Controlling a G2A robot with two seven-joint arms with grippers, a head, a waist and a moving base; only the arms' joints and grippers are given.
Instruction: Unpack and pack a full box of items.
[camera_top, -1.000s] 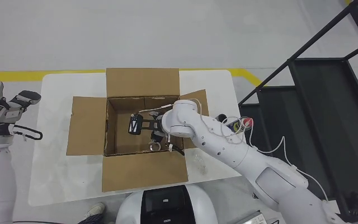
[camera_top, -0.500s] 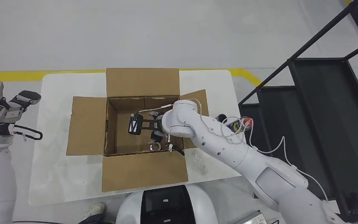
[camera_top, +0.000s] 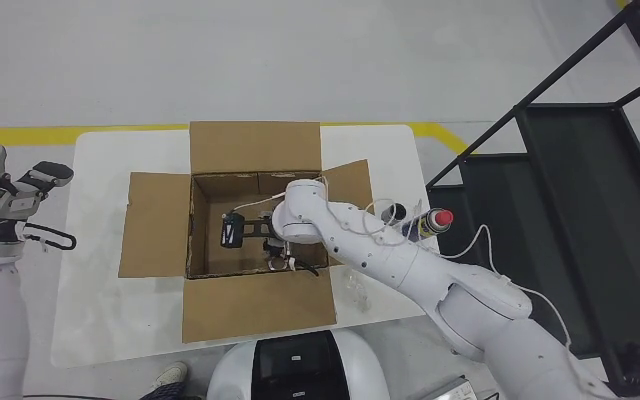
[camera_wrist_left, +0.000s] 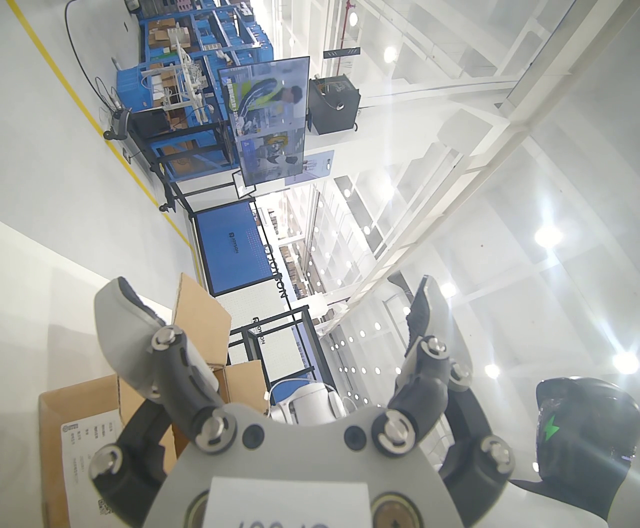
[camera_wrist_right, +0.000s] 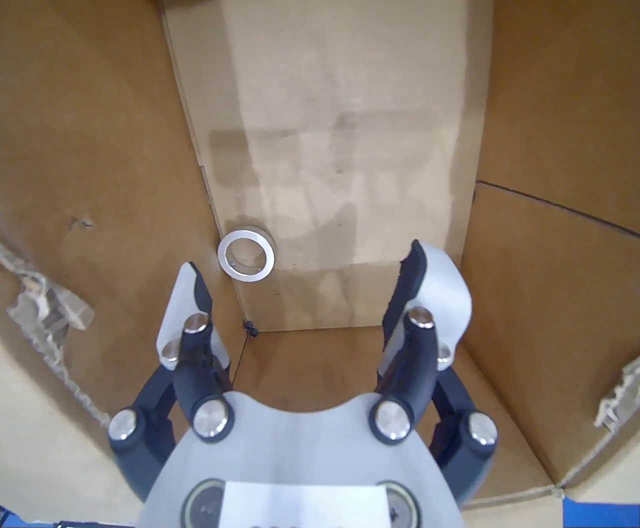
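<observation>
An open cardboard box (camera_top: 255, 147) stands in the middle of the white table. My right arm reaches down into it, and my right gripper (camera_top: 236, 232) hangs low inside, near the middle. In the right wrist view that gripper (camera_wrist_right: 303, 260) is open with nothing between its fingers, just above the box floor (camera_wrist_right: 350, 150). A small silver ring (camera_wrist_right: 246, 255) lies on the floor seam just beyond one fingertip, and it shows near the box's front wall (camera_top: 277, 264). My left gripper (camera_wrist_left: 274, 287) is open and empty, tilted upward at the table's left edge, with the box (camera_wrist_left: 75, 425) beside it.
To the right of the box, a spray can with a red cap (camera_top: 428, 222) and a small grey cylinder (camera_top: 395, 212) stand on the table. A clear item (camera_top: 352, 287) lies by the front right flap. Dark metal stairs (camera_top: 540, 190) rise at the right.
My right arm has swung left and deeper into the box, carrying its gripper toward the left wall. This uncovered the spray can. The left arm has not moved.
</observation>
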